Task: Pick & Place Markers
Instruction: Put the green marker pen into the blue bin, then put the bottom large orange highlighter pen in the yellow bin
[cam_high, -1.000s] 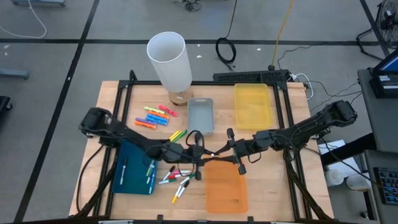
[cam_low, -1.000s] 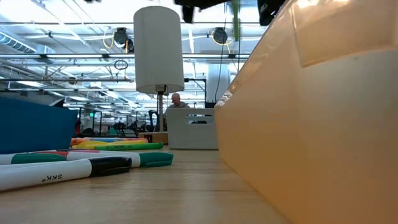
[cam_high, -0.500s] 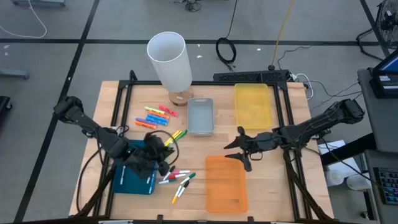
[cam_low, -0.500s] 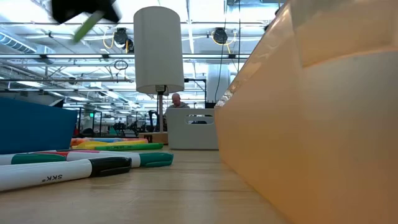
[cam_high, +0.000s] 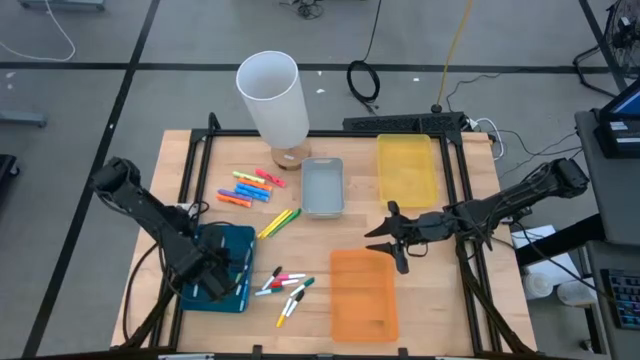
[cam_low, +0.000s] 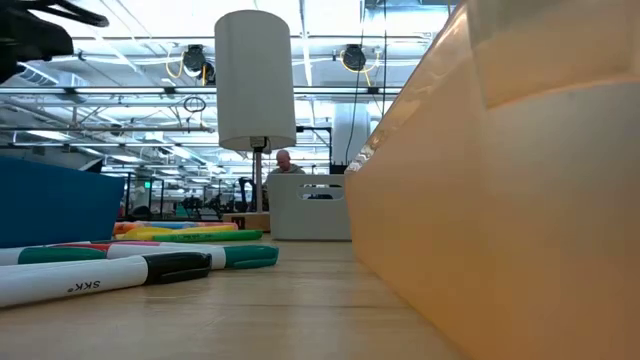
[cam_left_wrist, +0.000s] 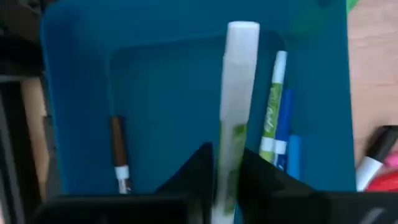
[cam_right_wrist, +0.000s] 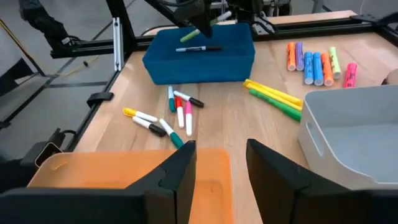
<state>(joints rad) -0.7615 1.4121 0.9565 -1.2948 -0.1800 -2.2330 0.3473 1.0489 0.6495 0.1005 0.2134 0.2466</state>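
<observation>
My left gripper (cam_high: 216, 272) hangs over the blue tray (cam_high: 200, 292) at the table's near left, shut on a white marker with green print (cam_left_wrist: 239, 74). Four more markers lie in that tray: a dark-tipped one (cam_left_wrist: 118, 152), a green-and-white one (cam_left_wrist: 274, 99) and two blue ones (cam_left_wrist: 287, 127). Loose markers lie on the wood in three groups: a near cluster (cam_high: 285, 285), a yellow and green trio (cam_high: 280, 220) and a neon row (cam_high: 250, 187). My right gripper (cam_high: 385, 240) stands open and empty right of centre, above the orange tray's far edge. My left gripper pinches the white marker between its two fingers, near the end with the green print (cam_left_wrist: 227, 142). The fingers come from above, slanting down. The marker's long white body sticks out past the fingers, tilted (cam_right_wrist: 208, 26), over the blue tray and clear of its floor.
A grey tray (cam_high: 323, 186) and a yellow tray (cam_high: 407, 170) stand at the far side, and an orange tray (cam_high: 363, 295) sits near centre. The tall white cylinder (cam_high: 272, 95) rises at the far edge. Bare wood lies between the trays.
My left gripper has carried the marker from the table's middle, where it met my right gripper, toward the near left and over the blue tray, tipping to point down. My right gripper has drawn back a little toward the right edge.
</observation>
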